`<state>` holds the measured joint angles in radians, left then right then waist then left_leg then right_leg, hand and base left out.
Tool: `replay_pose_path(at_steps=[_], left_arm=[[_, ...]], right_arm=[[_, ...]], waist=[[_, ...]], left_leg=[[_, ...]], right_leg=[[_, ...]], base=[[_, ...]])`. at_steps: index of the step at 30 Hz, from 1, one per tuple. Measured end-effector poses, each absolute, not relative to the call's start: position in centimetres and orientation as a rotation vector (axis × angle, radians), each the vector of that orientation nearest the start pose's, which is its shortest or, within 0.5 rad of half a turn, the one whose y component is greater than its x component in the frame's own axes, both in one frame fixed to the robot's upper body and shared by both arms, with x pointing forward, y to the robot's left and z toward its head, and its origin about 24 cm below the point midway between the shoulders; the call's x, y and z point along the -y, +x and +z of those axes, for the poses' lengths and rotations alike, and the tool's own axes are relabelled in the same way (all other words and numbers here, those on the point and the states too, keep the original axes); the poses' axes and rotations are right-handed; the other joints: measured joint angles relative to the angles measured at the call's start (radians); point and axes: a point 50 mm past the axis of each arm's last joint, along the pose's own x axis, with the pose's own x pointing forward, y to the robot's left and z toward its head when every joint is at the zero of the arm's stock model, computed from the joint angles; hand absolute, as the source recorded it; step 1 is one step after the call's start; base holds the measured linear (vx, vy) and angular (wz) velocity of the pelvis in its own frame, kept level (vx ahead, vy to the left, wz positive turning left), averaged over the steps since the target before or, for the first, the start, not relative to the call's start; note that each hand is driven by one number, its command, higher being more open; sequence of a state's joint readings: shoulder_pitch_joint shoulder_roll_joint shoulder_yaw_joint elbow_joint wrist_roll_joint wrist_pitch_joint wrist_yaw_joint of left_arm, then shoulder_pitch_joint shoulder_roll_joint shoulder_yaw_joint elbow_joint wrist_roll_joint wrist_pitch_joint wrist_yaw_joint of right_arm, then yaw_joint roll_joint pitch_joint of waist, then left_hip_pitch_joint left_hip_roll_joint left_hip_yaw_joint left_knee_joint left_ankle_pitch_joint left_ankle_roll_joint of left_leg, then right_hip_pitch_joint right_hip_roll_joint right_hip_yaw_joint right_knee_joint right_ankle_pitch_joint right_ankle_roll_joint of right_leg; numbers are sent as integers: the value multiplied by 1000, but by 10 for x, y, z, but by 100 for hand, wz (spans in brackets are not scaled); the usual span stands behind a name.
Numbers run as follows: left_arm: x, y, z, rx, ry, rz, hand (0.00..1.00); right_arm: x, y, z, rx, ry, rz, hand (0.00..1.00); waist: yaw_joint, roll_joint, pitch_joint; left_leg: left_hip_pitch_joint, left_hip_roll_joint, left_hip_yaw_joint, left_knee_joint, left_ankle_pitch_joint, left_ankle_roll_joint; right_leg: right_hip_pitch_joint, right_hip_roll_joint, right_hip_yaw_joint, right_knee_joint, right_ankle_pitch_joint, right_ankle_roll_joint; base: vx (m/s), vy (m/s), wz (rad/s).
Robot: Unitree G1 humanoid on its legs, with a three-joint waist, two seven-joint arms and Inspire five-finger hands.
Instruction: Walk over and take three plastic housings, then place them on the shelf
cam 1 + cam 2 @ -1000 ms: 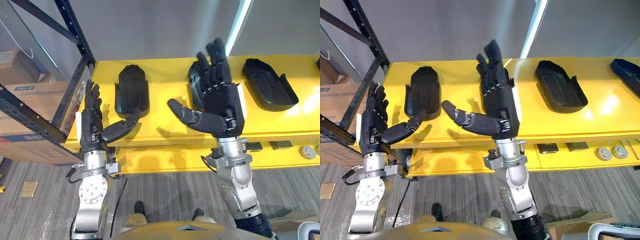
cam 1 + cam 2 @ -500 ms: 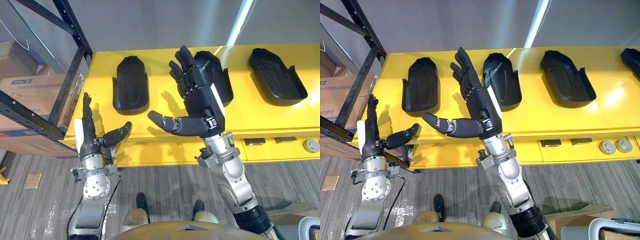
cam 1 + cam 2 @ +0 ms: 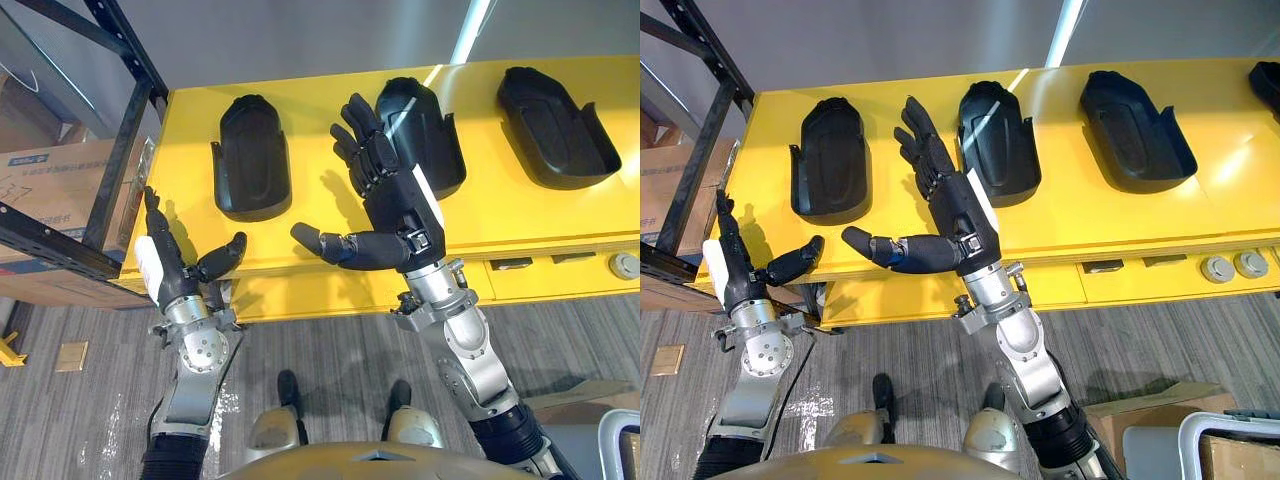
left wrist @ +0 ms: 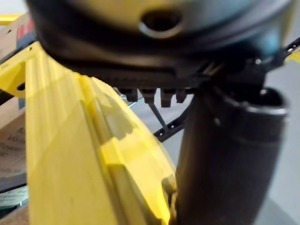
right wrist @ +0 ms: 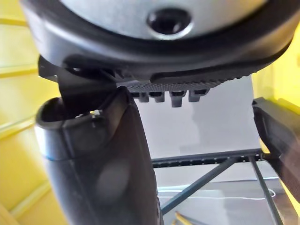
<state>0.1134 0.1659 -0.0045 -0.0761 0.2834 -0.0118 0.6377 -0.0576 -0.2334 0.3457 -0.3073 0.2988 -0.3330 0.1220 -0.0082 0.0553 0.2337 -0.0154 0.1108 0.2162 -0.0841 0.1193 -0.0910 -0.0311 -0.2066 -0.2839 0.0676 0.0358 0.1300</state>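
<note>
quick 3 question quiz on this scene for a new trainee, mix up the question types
1. True or false: the right hand grips the left housing.
2. At which end of the table does the shelf stand? A: robot's left. B: robot's right. C: neither; it hangs above the middle.
3. Fill in: the left hand, by the table's front corner, has its fingers ____ and holds nothing.

Key: 1 false, the right hand is open above the table, beside that housing. 2 A. 3 open.
</note>
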Motion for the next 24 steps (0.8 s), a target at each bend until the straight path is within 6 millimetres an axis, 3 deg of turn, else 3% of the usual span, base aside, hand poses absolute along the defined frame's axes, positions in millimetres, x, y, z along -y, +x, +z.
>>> replay_pose_path(at_steps=[24], left_arm=[[-209, 227, 44, 66, 279, 742, 100]], right_arm=[[96, 222, 126, 506, 152, 514, 100]], waist=[[-23, -2, 6]], left_leg=[[23, 2, 23, 0, 2, 0]], right_leg=[[-1, 1, 30, 17, -3, 1]], base=[[-3, 2, -3]])
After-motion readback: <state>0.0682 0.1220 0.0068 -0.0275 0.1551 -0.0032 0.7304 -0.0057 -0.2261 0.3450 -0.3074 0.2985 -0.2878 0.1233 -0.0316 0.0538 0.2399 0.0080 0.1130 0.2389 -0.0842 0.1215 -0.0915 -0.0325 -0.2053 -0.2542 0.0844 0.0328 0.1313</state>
